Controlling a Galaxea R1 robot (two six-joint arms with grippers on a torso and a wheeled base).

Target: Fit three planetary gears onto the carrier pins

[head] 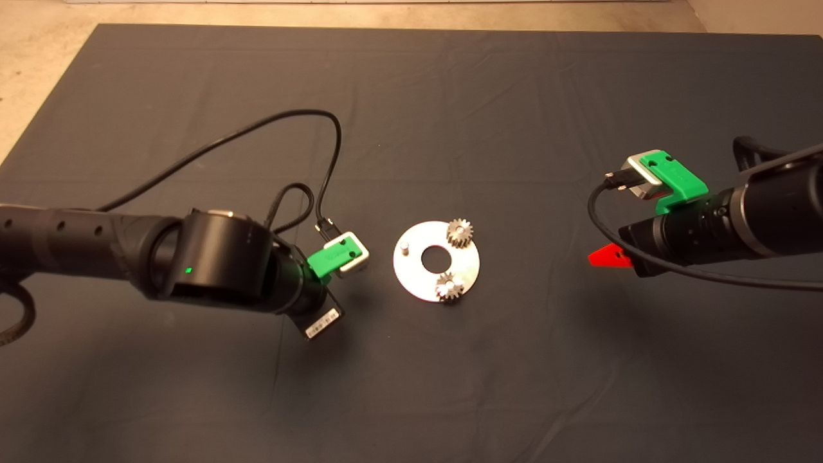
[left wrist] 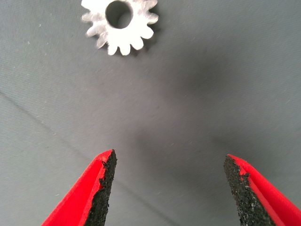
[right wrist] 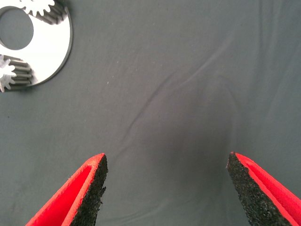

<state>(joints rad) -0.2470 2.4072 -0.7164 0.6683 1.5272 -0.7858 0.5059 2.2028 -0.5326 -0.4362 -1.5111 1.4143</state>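
Item: third gear [left wrist: 120, 23], flat on mat [head: 411, 386], ahead of left gripper [left wrist: 169, 188], fingers open. Steel; prob. small, stiff, slippery; grip across teeth. Two gears on disc [head: 415, 273]; one pin [head: 405, 248] bare. Right gripper [right wrist: 167, 188] open, idle.

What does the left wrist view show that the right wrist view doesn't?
Only the left wrist view shows a loose gear lying flat on the mat, ahead of the open left end effector. Only the right wrist view shows the disc with two gears seated on it, off to one side of the open right end effector. Both show the dark mat under spread red fingers.
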